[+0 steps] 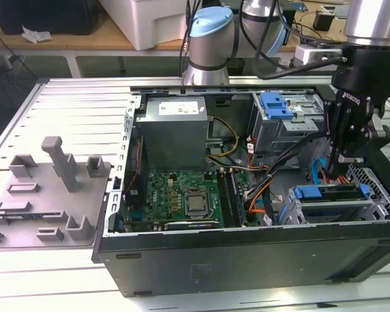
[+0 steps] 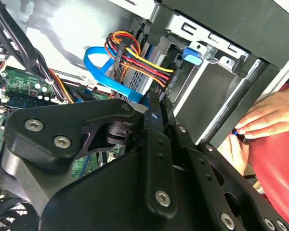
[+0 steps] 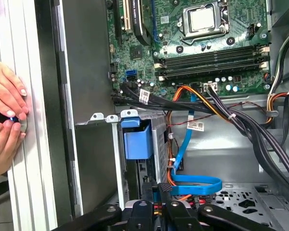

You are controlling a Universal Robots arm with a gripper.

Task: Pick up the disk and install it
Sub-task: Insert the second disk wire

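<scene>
Claw (image 1: 341, 170) among cables (image 1: 322, 170) — disk (image 1: 331, 194) beside.

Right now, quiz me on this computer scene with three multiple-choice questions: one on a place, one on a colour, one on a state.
1. Where is the end effector? A outside the computer case; B down inside it, beside the drive cage; C high above it.
2. What colour is the flat cable looping near the drive cage? A blue; B green; C white.
3. How is the case? A shut; B standing upright; C lying open, motherboard exposed.
Answers: B, the exterior view shows it lowered into the case at that view's right; A, both wrist views show it blue; C, the board faces up uncovered.
</scene>
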